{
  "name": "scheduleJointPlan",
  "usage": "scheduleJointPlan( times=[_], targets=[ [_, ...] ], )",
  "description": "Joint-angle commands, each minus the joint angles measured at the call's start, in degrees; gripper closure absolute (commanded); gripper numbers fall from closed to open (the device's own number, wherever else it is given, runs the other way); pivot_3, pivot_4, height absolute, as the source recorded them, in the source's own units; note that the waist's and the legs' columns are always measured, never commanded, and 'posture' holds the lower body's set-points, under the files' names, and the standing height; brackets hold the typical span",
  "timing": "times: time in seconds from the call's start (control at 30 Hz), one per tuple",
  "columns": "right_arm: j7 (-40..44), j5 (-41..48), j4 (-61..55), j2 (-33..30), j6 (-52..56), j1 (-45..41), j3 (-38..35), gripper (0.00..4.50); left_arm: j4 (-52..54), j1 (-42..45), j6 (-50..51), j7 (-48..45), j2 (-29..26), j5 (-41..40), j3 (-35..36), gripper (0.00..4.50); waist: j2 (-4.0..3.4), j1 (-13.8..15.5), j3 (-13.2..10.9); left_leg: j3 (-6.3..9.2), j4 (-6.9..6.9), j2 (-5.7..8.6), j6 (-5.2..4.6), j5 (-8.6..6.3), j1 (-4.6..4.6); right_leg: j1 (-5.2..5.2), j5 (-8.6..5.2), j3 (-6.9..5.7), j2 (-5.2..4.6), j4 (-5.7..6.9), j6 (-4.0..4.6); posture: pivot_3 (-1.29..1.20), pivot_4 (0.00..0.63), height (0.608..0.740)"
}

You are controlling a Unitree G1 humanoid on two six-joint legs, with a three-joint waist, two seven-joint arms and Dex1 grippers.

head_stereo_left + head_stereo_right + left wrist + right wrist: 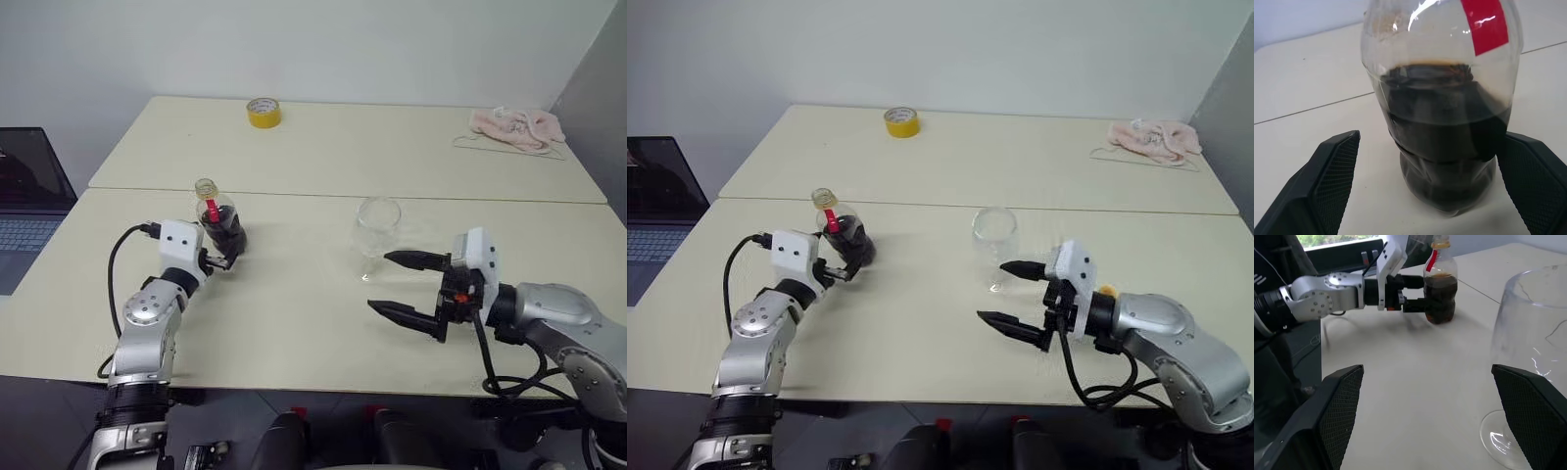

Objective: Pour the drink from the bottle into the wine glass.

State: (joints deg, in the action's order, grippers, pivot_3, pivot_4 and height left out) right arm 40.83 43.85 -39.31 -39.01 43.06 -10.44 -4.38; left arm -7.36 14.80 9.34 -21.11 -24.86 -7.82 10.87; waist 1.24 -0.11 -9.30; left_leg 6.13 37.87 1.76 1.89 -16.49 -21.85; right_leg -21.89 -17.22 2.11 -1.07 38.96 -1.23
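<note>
Two pale tables (294,323), one bottle (221,220) between wide left gripper (223,257) fingers, seemingly untouched, one glass (377,230), right gripper (400,286) spread wide, one tape roll (264,113)

Arms: silver metal housings, white wrist blocks.
Black textured fingers (1334,176); black cables loop from each wrist.

We saw a yellow tape roll (264,113) and a pink cloth (517,128) at the bench's (392,147) far side, a laptop (27,201) beside it.
</note>
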Motion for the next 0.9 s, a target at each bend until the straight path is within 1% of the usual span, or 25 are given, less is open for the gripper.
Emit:
scheduleJointPlan(
  times=[0.03,0.23,0.27,0.3,0.33,0.4,0.43,0.6,0.7,0.77,0.83,0.9],
  targets=[
    [-1.27,4.38,-3.37,-1.44,0.98,-0.78,-4.44,0.03,0.04,1.5,-1.87,-0.62,-0.77,0.29,-0.12,0.0,0.0,0.0,0.0,0.0,0.0,0.0,0.0,0.0,0.0,0.0,0.0,0.0,0.0,0.0,0.0,0.0,0.15,0.74],
    [-3.48,7.72,-4.79,-2.65,1.9,-2.02,-6.01,0.03,-1.61,2.45,-2.29,-1.37,-0.81,0.35,-0.45,0.0,0.0,-0.08,0.0,-0.01,-0.01,-0.01,-0.01,0.0,0.0,-0.01,0.0,0.0,0.0,0.01,0.0,0.0,0.15,0.74],
    [-3.87,8.0,-4.83,-2.7,1.92,-2.29,-5.97,0.0,-1.97,2.71,-2.37,-1.43,-0.83,0.39,-0.53,0.3,0.0,-0.06,0.0,-0.01,-0.01,0.0,-0.01,0.0,-0.01,-0.02,0.0,0.0,0.0,0.01,0.0,0.0,0.15,0.74],
    [-4.25,8.23,-4.91,-2.71,1.97,-2.5,-5.92,0.0,-2.27,2.95,-2.42,-1.46,-0.84,0.4,-0.55,0.39,0.0,-0.03,0.0,-0.01,0.0,0.0,-0.01,0.0,-0.02,-0.02,0.0,0.0,0.0,0.01,0.0,0.0,0.15,0.74],
    [-4.56,8.41,-4.96,-2.81,1.96,-2.64,-5.81,0.0,-2.53,3.17,-2.43,-1.49,-0.86,0.41,-0.55,0.62,0.01,-0.03,0.0,-0.01,0.0,0.0,-0.01,0.0,-0.02,-0.02,0.0,0.0,0.0,0.01,0.0,0.0,0.15,0.74],
    [-4.97,8.5,-5.02,-2.92,1.84,-2.76,-5.51,0.0,-2.88,3.46,-2.45,-1.52,-0.93,0.41,-0.48,1.18,0.0,-0.02,0.0,-0.01,0.0,0.0,-0.01,0.0,-0.02,-0.02,0.0,0.0,0.0,0.0,0.0,0.0,0.15,0.74],
    [-5.03,8.19,-5.04,-3.02,1.66,-2.76,-5.24,0.0,-3.01,3.56,-2.47,-1.58,-0.92,0.33,-0.39,1.57,0.0,-0.02,0.0,-0.01,0.0,0.0,-0.01,0.0,-0.02,-0.02,0.0,0.0,0.0,0.01,0.0,0.0,0.15,0.74],
    [-5.32,7.36,-5.14,-3.01,1.13,-2.58,-4.42,0.0,-3.67,4.08,-3.04,-1.89,-1.11,0.52,-0.3,2.74,0.0,-0.06,0.0,-0.01,0.0,0.0,-0.01,0.0,-0.02,-0.03,0.0,0.0,0.0,0.01,0.0,0.0,0.15,0.74],
    [-5.37,6.84,-5.14,-2.9,0.8,-2.45,-4.03,0.0,-3.9,4.26,-3.13,-1.92,-1.17,0.48,-0.17,3.22,0.0,-0.05,0.0,-0.01,0.0,0.0,-0.01,0.0,-0.02,-0.03,0.0,0.01,0.0,0.01,0.0,0.0,0.15,0.74],
    [-5.22,6.57,-5.09,-2.92,0.58,-2.34,-3.79,0.0,-3.89,4.24,-3.2,-1.81,-1.16,0.44,-0.06,3.46,0.0,-0.04,0.0,-0.01,0.0,0.0,-0.01,0.0,-0.02,-0.03,0.0,0.0,0.0,0.01,0.0,0.0,0.15,0.74],
    [-5.05,6.28,-5.08,-2.95,0.31,-2.15,-3.56,0.0,-3.71,4.06,-3.23,-1.66,-1.12,0.31,0.14,3.63,0.0,-0.03,0.0,-0.01,0.0,0.0,-0.01,0.0,-0.03,-0.03,0.0,0.0,0.0,0.01,0.0,0.0,0.15,0.74],
    [-4.92,5.96,-4.94,-2.94,0.02,-2.04,-3.35,0.0,-3.25,3.84,-3.06,-1.55,-0.99,0.0,0.4,3.69,0.0,-0.03,0.0,-0.01,0.0,0.0,-0.01,0.0,-0.03,-0.03,0.0,0.0,0.0,0.0,0.0,0.0,0.15,0.74]
  ],
)
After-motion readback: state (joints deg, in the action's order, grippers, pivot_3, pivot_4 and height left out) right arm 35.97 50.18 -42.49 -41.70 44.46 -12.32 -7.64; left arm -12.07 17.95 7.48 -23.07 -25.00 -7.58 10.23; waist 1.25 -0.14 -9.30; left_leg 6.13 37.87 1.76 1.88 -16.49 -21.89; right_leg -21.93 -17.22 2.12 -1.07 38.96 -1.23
